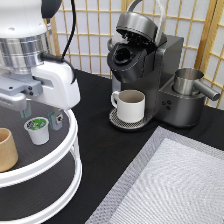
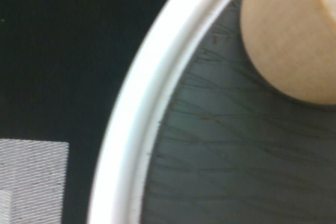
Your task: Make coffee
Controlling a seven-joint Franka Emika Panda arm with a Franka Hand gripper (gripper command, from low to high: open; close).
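There is one coffee pod (image 1: pixel 37 129), one tan cup (image 1: pixel 7 149), one white mug (image 1: pixel 130 105), one coffee machine (image 1: pixel 150 70) and one two-level round tray stand (image 1: pixel 70 150). The pod sits upright on the top level of the stand, green-and-white foil facing up. The tan cup stands on the same level, near the pod toward the exterior view's left, apart from it. The mug stands on the drip plate of the machine, well apart from the stand, and the lid of the machine is lifted up. One metal jug (image 1: pixel 187 81) rests on the machine's right side. A grey woven mat (image 1: pixel 170 185) covers the exterior view's bottom right.

The arm comes down from the exterior view's top left, with the hand pointing down over the stand. The gripper (image 1: pixel 40 116) is spread wide, one finger on each side of the pod; it seems not to touch the pod, though this is hard to judge. It holds nothing.

The wrist view shows the white rim of the stand (image 2: pixel 142 125) and a part of the tan cup (image 2: pixel 292 45).
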